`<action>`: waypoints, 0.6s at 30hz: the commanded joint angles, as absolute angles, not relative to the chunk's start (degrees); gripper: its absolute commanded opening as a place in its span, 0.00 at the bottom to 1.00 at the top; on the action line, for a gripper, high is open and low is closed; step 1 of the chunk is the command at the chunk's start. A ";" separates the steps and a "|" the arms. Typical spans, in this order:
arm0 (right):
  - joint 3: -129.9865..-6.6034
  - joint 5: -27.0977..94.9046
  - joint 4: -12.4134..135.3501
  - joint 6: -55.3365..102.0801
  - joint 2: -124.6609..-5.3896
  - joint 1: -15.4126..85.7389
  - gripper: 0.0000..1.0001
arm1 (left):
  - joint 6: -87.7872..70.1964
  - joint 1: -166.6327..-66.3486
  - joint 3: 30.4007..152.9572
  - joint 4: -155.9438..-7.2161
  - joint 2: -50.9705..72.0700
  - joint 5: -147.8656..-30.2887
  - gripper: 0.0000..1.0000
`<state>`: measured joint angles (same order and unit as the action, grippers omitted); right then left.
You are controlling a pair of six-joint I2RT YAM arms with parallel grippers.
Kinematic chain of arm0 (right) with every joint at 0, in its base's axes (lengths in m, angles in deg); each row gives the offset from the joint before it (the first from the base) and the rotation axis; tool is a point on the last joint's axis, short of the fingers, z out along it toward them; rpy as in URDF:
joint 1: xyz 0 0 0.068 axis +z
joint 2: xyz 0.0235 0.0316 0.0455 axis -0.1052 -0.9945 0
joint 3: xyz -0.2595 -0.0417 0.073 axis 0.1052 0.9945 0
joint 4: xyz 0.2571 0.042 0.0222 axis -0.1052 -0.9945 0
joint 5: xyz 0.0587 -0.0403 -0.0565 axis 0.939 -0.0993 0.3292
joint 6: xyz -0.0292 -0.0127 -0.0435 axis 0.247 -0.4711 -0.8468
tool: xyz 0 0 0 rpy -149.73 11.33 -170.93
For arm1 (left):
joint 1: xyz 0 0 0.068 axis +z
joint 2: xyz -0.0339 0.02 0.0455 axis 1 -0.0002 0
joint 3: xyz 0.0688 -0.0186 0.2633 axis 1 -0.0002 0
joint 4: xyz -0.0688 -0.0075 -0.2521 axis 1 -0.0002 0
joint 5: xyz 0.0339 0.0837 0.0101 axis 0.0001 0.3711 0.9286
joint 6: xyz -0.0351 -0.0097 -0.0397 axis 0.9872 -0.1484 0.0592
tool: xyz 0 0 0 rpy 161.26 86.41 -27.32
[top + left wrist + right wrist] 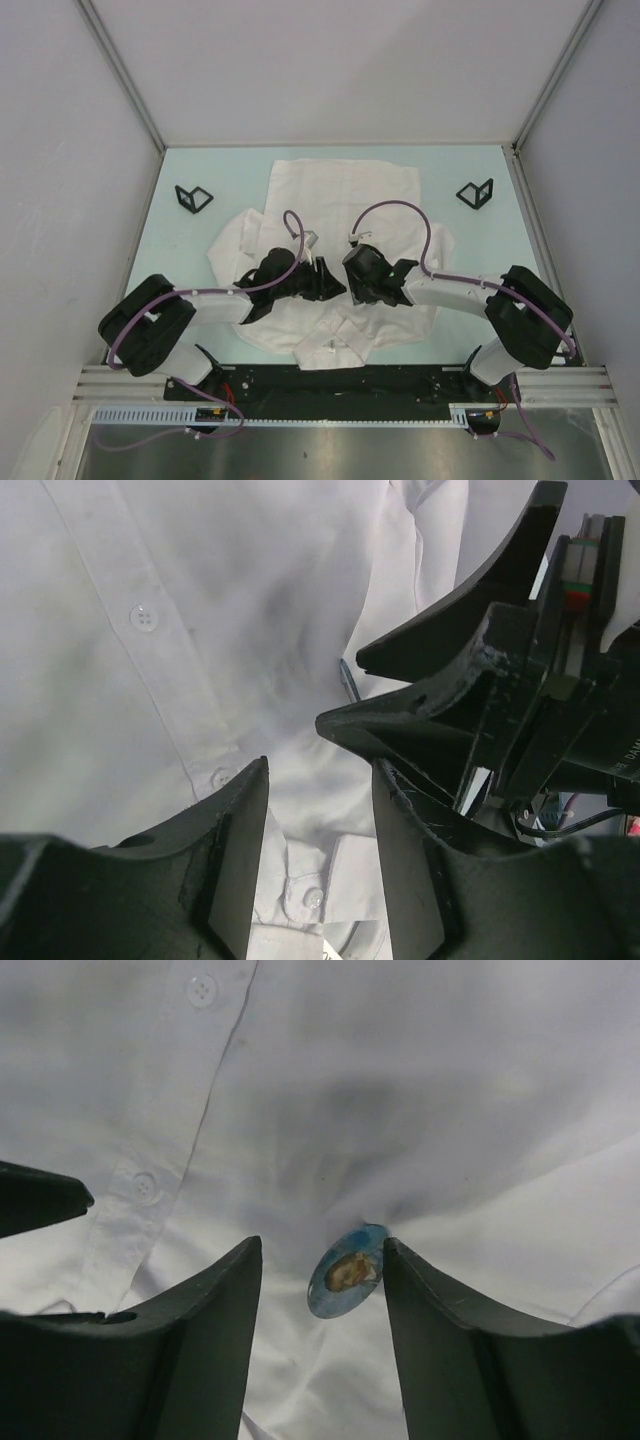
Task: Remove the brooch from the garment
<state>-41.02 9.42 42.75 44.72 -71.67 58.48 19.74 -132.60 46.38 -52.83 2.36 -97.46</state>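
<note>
Pale green table (185,250) carries the limp, thin garment (340,190). Its oval brooch (347,1272) sits beside the placket, between the part-open right gripper (322,1244) fingers and close against the three o'clock one. It is probably hard, light and slick, best pinched across its edges. The left gripper (320,765), also part open, hovers at nine o'clock.

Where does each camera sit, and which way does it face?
Top external: above and behind, looking down on table and shirt; left arm and right arm show.
Left wrist: on the left arm, facing the shirt's buttons; left claw and right claw show.
Right wrist: on the right arm, facing the brooch between its fingers.
Shared: both wrist views show buttons.
</note>
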 commanded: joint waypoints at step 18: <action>-44.16 0.68 36.05 52.06 -69.99 60.70 0.23 | 18.65 -132.97 43.68 -45.54 4.92 -98.66 0.52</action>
